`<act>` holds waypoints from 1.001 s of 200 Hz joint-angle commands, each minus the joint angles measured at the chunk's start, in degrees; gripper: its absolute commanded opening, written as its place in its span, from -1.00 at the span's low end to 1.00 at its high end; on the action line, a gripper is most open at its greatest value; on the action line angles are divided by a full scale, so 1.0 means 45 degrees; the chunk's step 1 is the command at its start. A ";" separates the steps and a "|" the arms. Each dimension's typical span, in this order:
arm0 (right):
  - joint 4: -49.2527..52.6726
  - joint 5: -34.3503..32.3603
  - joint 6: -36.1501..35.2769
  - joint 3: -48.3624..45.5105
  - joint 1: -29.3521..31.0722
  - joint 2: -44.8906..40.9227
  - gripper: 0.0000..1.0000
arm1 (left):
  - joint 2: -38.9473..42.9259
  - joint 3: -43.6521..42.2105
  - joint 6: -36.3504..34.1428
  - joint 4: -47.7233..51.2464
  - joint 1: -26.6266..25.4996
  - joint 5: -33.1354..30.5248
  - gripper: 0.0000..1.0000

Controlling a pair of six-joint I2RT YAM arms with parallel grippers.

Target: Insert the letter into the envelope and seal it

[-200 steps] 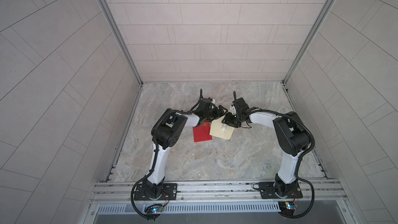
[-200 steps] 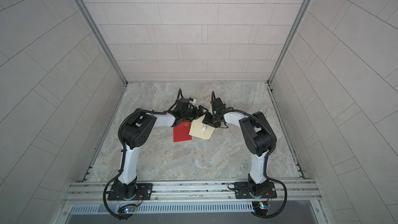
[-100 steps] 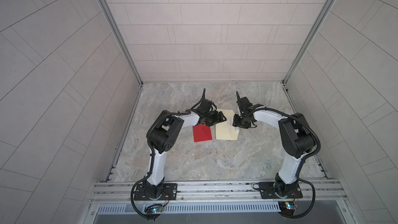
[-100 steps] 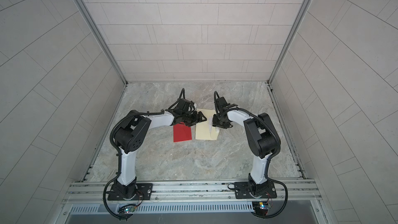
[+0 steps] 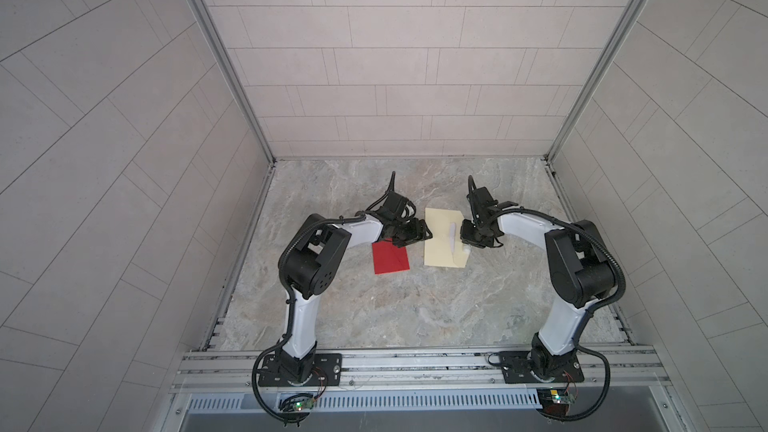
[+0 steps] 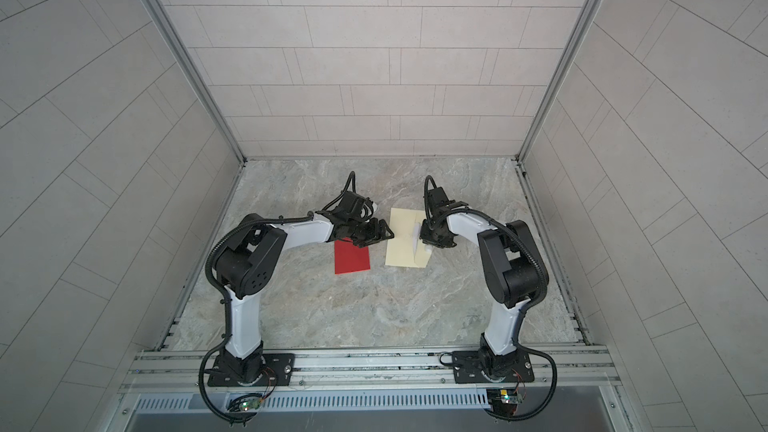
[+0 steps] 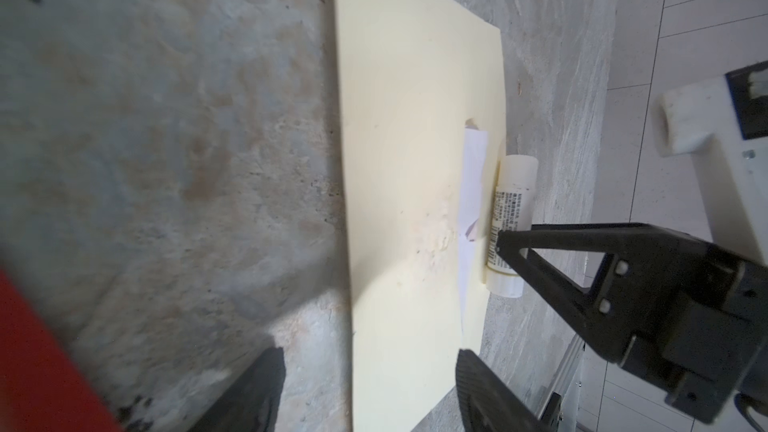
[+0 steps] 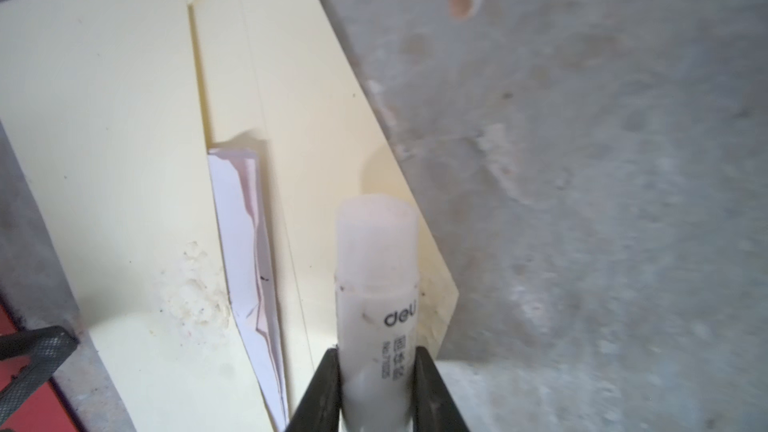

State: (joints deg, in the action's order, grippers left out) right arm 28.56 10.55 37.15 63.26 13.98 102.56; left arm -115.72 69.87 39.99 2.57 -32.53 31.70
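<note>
The cream envelope point(image 5: 437, 238) point(image 6: 400, 243) lies flat on the marble table, flap open toward the right arm. A strip of the white folded letter point(image 8: 245, 251) point(image 7: 471, 184) point(image 5: 452, 238) sticks out of its mouth onto the flap. My right gripper point(image 8: 376, 357) point(image 5: 471, 243) is shut on a white glue stick point(image 8: 376, 284) point(image 7: 513, 218) that lies at the flap's outer edge. My left gripper point(image 7: 365, 367) point(image 5: 424, 233) point(image 6: 387, 233) is open, low by the envelope's left edge, holding nothing.
A red card point(image 5: 390, 257) point(image 6: 352, 257) point(image 7: 25, 347) lies flat just left of the envelope, partly under the left wrist. Tiled walls and metal rails point(image 5: 249, 243) close the table on three sides.
The envelope, tilted under both grippers a second ago, now lies flat. Both grippers have drawn apart to its sides. The right gripper still holds the glue stick, and the left one has narrowed a little.
</note>
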 commanded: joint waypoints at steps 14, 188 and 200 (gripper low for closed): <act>0.0914 -0.1243 0.0057 -0.0744 -0.0287 -0.0445 -0.45 | -0.0965 -0.0632 0.0007 0.2136 0.0022 -0.0744 0.42; -0.0508 0.3626 -0.1557 0.0605 0.2947 -0.0233 -0.71 | 0.2597 -0.2680 0.2741 -0.1026 0.0625 -0.2895 0.56; -0.0583 0.3937 -0.1473 0.1014 0.3316 0.0507 -0.68 | 0.2890 -0.2613 0.2517 -0.0148 0.0736 -0.3683 0.57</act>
State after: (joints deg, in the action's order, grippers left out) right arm 27.70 23.42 30.44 64.86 26.20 99.72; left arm -106.59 58.13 50.24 -4.54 -30.50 25.41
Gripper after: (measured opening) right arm 0.274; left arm 0.781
